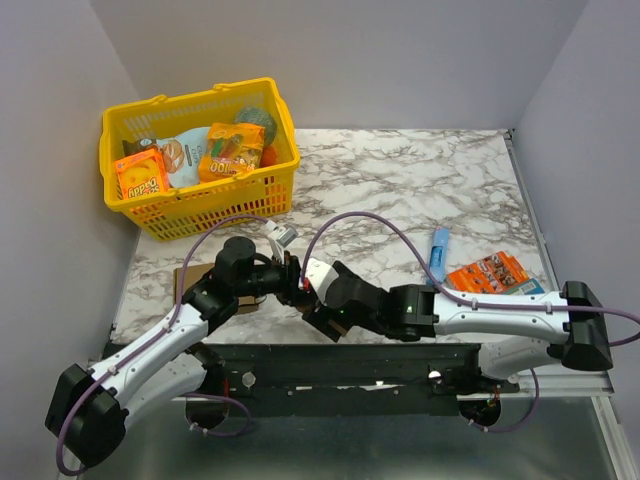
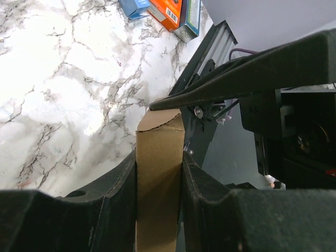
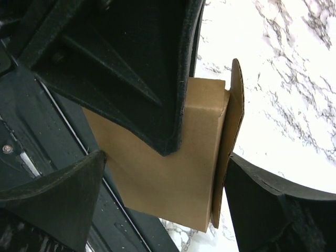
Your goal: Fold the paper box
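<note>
The paper box [image 2: 158,178] is off the desk [image 1: 420,190], well forward of the yellow basket [image 1: 215,205] and a little to its right, about over the desk's near edge. The left gripper [image 2: 158,157] has its jaws clamped on the box's 2 broad faces, holding it upright. The right gripper [image 3: 165,157] has its jaws spread wide and straddles the box without gripping it. One right finger [image 3: 262,205] sits just beside a rounded flap [image 3: 237,100] that stands proud along the box's edge.

The body already looks squared up, so the step in hand seems to be closing an end flap. The next move probably calls for the right finger to press that flap over its crease while the left grip stays firm. Thin card will buckle if it is pushed away from the fold line.

Room is tight at the box: both grippers crowd it, and the dark metal rail [image 2: 210,58] runs close beside it. Right of the basket the marble lies open. A blue item [image 1: 439,252] and an orange packet [image 1: 487,272] lie far right of the basket.
</note>
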Robot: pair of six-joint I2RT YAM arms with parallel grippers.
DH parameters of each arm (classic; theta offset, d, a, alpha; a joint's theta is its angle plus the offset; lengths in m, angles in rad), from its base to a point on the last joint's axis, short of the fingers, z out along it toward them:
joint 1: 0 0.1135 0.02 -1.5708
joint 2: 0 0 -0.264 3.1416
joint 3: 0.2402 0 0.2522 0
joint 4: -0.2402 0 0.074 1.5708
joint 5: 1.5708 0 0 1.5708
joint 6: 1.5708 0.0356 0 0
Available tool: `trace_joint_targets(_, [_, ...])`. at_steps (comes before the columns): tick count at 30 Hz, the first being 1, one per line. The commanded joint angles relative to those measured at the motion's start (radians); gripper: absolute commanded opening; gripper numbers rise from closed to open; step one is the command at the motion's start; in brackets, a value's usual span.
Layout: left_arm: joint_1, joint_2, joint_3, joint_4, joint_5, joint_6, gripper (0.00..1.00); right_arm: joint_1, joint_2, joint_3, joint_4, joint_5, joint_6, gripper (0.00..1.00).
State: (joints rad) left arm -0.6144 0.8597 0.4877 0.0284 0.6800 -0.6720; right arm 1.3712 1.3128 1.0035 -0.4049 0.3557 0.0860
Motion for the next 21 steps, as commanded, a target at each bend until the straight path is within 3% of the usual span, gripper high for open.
trace_joint_targets(1, [0.010, -0.013, -0.012, 0.163, -0.073, -0.144, 0.14, 0.042, 0.054, 0.047, 0.075, 0.023, 0.083, 0.87])
trace_joint_targets(3, [0.011, -0.016, -0.017, 0.163, -0.071, -0.144, 0.14, 0.042, 0.068, 0.053, 0.068, 0.029, 0.093, 0.74])
trace_joint_targets(11, [0.012, -0.016, -0.015, 0.165, -0.051, -0.133, 0.14, 0.042, 0.062, 0.024, 0.041, 0.068, 0.121, 0.46])
trace_joint_targets(15, [0.013, -0.013, -0.014, 0.166, -0.045, -0.133, 0.14, 0.042, 0.052, 0.014, 0.041, 0.071, 0.129, 0.24])
trace_joint_targets(21, [0.016, -0.007, -0.012, 0.159, -0.051, -0.147, 0.14, 0.042, 0.062, 0.023, 0.029, 0.115, 0.141, 0.15])
